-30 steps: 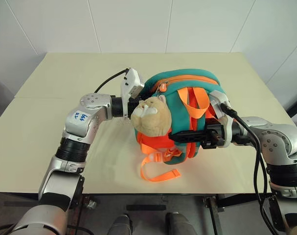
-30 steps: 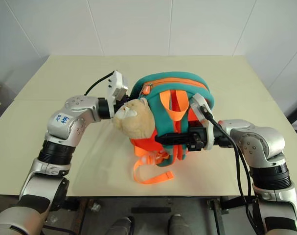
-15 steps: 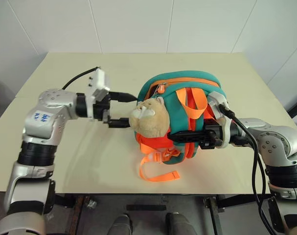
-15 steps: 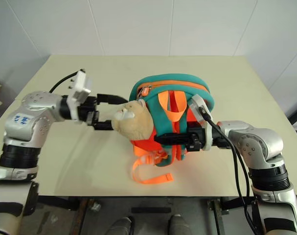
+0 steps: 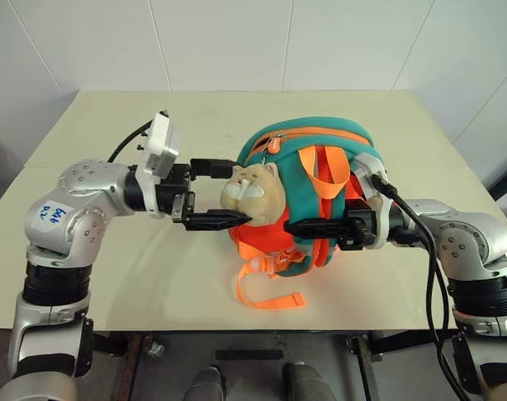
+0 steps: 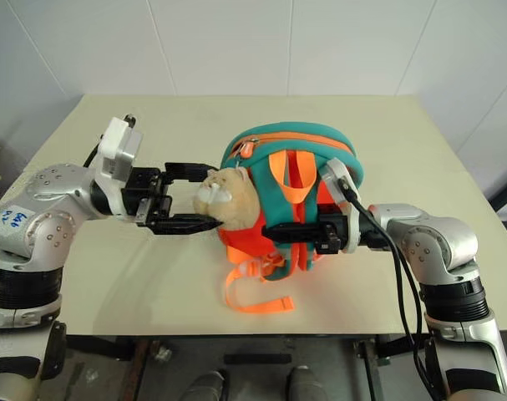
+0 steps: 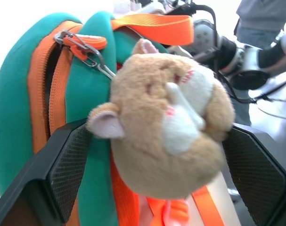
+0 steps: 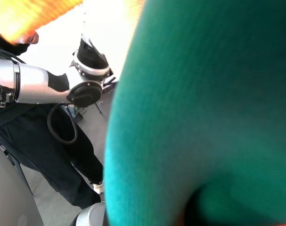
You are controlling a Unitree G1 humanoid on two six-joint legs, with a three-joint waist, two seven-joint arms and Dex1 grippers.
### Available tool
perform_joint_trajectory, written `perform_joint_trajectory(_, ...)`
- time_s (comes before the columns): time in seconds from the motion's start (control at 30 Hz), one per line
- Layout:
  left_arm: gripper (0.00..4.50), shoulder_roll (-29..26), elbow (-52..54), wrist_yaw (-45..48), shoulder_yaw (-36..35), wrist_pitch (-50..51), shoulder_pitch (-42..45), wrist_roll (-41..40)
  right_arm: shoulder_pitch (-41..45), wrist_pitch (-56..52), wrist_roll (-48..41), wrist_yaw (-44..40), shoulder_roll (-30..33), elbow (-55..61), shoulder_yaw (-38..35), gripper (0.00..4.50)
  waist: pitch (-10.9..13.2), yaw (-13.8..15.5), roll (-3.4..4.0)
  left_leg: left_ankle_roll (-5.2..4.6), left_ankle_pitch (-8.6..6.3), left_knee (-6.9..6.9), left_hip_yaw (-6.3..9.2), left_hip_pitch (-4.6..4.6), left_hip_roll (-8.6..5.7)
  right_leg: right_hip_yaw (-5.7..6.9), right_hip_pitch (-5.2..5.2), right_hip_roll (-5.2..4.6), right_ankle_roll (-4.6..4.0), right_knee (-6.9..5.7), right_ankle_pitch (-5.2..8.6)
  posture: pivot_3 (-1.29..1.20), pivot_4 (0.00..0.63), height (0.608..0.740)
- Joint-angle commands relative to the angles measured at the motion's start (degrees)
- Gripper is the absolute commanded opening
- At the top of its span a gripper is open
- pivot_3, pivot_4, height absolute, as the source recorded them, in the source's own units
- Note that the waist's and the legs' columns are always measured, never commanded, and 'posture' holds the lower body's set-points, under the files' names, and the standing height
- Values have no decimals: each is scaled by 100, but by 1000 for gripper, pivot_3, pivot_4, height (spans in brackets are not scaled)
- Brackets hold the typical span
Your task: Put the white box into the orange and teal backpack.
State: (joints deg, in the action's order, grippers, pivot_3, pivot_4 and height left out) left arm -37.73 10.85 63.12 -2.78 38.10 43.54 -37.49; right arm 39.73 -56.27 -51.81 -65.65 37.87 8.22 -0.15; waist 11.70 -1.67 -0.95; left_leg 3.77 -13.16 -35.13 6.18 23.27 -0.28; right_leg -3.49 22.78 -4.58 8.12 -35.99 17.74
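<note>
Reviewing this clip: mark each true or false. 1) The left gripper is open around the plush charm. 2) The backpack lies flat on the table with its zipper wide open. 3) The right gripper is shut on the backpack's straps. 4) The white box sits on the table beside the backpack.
1) True. The left gripper stands open, one finger on each side of the plush charm; whether they touch it cannot be told.
2) False. The backpack stands up, held at its strap side, and its orange zipper line looks only partly open.
3) True. The right gripper is shut at the teal and orange straps.
4) False. On the table there is just the backpack, with an orange webbing tail trailing beneath it.
</note>
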Motion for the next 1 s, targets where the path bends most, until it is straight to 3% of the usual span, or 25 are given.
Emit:
perform_joint_trajectory(0.03,4487,75,252,-185,100,-194,-41,146,150,54,-27,-70,-24,47,-29,0,0,8,0,0,0,0,0,0,0,0,0,0,0,0,0,0,150,740)
perform_joint_trajectory(0.07,4487,110,270,-193,143,-288,-59,188,158,52,-28,-69,-26,46,-29,0,0,10,0,0,0,0,0,0,0,0,0,0,0,0,0,0,150,740)
perform_joint_trajectory(0.17,3944,239,280,-317,157,-520,-72,287,164,56,-29,-72,-22,54,-37,0,0,14,0,0,0,-2,0,0,-1,0,-1,0,0,0,0,0,150,740)
perform_joint_trajectory(0.37,2304,156,241,-330,-17,-627,56,193,155,62,-23,-54,-25,66,-48,0,0,14,0,0,0,-2,0,0,-1,0,-1,0,0,1,0,0,150,740)
perform_joint_trajectory(0.47,1531,-158,-18,-287,-355,-554,321,99,139,85,-8,-34,-31,66,-66,0,0,13,0,0,0,-1,0,1,-1,0,-1,0,0,1,0,0,150,740)
perform_joint_trajectory(0.63,1531,-769,-363,-69,-741,-340,488,-103,43,86,-36,74,-37,136,-165,0,1,-19,1,0,0,3,-1,-2,-1,0,0,1,0,2,0,0,150,740)
perform_joint_trajectory(0.8,1531,-1457,-931,354,-583,-823,69,508,-90,86,-82,189,-39,239,-236,0,1,-11,2,0,0,8,-1,-2,0,1,1,1,-3,3,2,0,150,740)
perform_joint_trajectory(1.0,1531,-1171,-1724,319,-117,-1712,-348,1253,-212,79,-188,408,-116,386,-322,0,2,12,2,0,0,6,-1,-2,0,1,1,1,-4,0,1,0,150,740)
